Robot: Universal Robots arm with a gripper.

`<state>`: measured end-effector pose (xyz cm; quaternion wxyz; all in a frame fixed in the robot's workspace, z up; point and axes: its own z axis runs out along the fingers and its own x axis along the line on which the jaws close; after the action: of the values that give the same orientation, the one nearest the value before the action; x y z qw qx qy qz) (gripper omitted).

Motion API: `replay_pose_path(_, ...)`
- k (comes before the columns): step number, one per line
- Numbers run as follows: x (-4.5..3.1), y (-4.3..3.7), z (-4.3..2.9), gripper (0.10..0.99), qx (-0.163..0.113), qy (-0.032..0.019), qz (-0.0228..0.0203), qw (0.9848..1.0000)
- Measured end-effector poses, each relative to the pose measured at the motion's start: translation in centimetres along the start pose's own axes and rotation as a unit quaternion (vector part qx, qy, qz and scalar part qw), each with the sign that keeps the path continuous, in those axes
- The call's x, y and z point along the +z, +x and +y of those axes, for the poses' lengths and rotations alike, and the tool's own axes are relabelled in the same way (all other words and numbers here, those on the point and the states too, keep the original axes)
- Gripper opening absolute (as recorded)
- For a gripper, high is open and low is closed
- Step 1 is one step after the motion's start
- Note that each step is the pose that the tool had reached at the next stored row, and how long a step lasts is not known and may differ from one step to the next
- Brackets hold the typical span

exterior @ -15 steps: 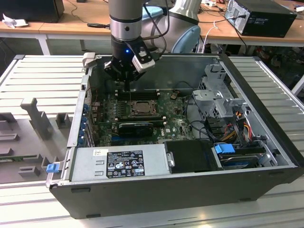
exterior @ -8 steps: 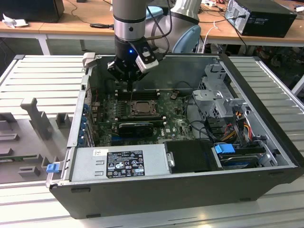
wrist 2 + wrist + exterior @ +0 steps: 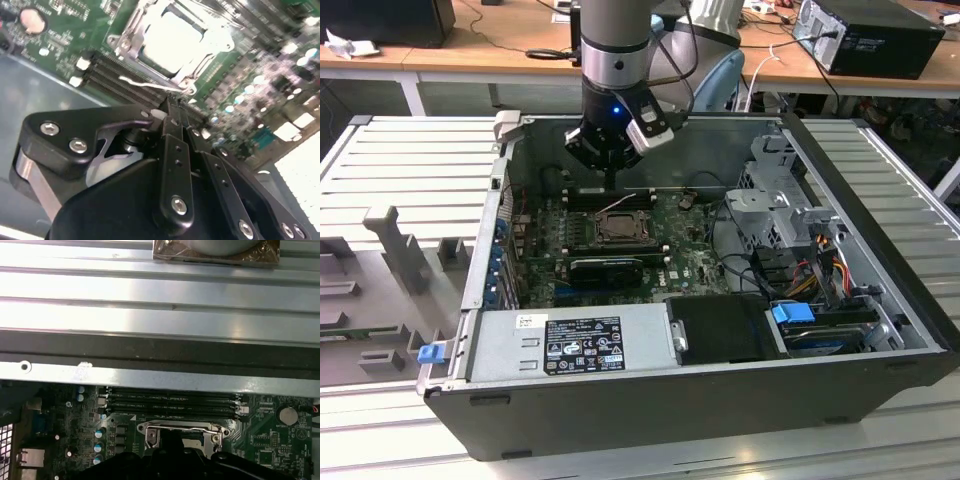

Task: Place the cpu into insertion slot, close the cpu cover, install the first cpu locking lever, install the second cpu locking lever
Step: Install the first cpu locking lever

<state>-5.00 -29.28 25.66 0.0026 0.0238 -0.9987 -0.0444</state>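
**Almost latched: one lever loose**

cpu [image 3: 172, 42] sits in the insertion slot [image 3: 618, 228], with the cpu cover [image 3: 216, 47] down over it. The gripper [image 3: 169, 107] has fingers pressed together with nothing between them. Its tip is just beside the slot, over a locking lever [image 3: 150, 85] that stands clear of the slot's rim. Risk, my read: the tip slips off the thin wire and jabs the RAM slots [image 3: 170, 402] beside the slot.
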Motion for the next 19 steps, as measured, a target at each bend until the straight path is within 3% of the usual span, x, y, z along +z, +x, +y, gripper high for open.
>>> replay_pose_path(1, 0.03, -0.05, 0.00, 0.106, 0.000, -0.0064, -0.0003, 1.0000)
replay_pose_path(2, 0.11, -0.07, -0.01, 0.106, 0.001, -0.0093, -0.0006, 1.0000)
replay_pose_path(8, 1.03, -0.16, -0.10, 0.106, 0.002, -0.0109, -0.0008, 0.9999)
replay_pose_path(13, 2.40, -0.37, -0.23, 0.106, 0.002, -0.0110, -0.0008, 0.9999)
replay_pose_path(16, 2.77, -1.22, -0.28, 0.106, 0.002, -0.0118, -0.0006, 0.9999)
replay_pose_path(19, 2.84, -1.35, -0.28, 0.106, 0.002, -0.0133, -0.0005, 0.9999)
